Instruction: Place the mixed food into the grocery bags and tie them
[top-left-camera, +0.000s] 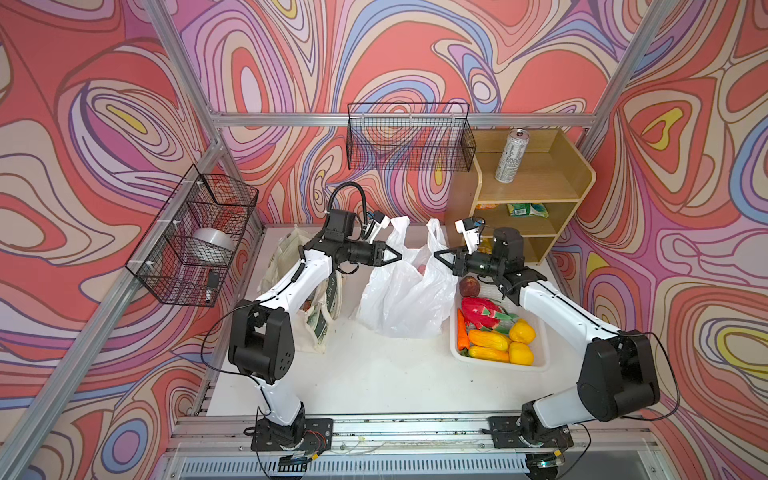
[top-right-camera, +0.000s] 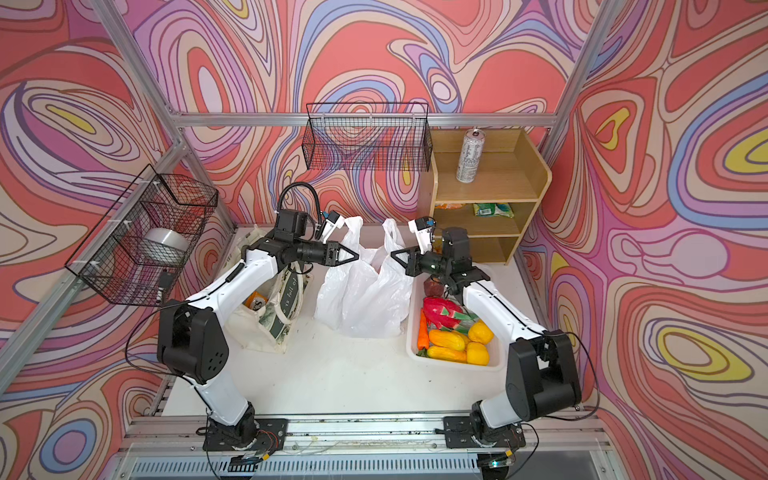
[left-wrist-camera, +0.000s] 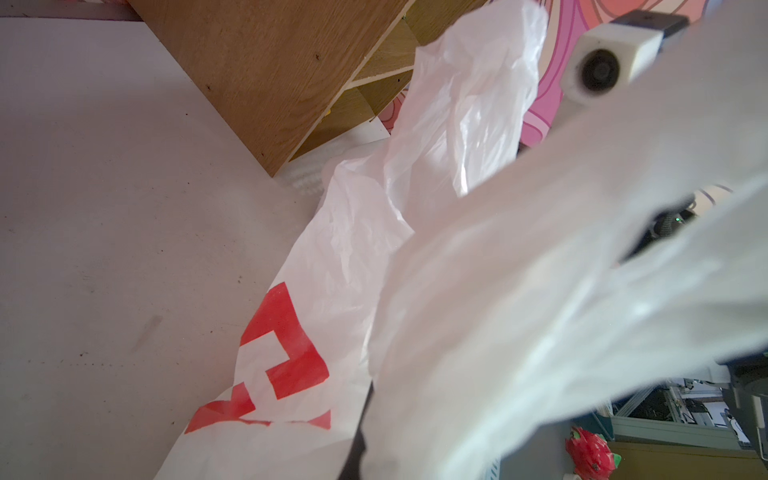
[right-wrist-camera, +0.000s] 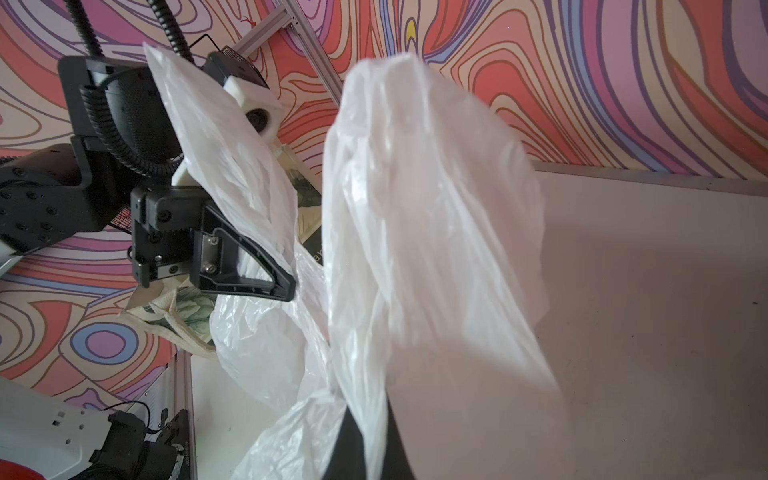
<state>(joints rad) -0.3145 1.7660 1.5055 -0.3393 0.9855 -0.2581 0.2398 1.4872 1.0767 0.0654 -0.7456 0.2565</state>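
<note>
The white plastic bag (top-left-camera: 405, 299) is being pinched by its handles (top-left-camera: 398, 229) in the clamped-shut left tool (top-left-camera: 397, 254) and right tool (top-left-camera: 438, 254), risking the thin film tearing under pull.

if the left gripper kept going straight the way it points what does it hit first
The left gripper would push into the plastic bag it grips, then probably the right gripper facing it; depth is unclear.

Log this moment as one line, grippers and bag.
left gripper: shut on plastic bag handle | right gripper: shut on other handle | plastic bag: upright, untied | toy produce: in white basket
</note>
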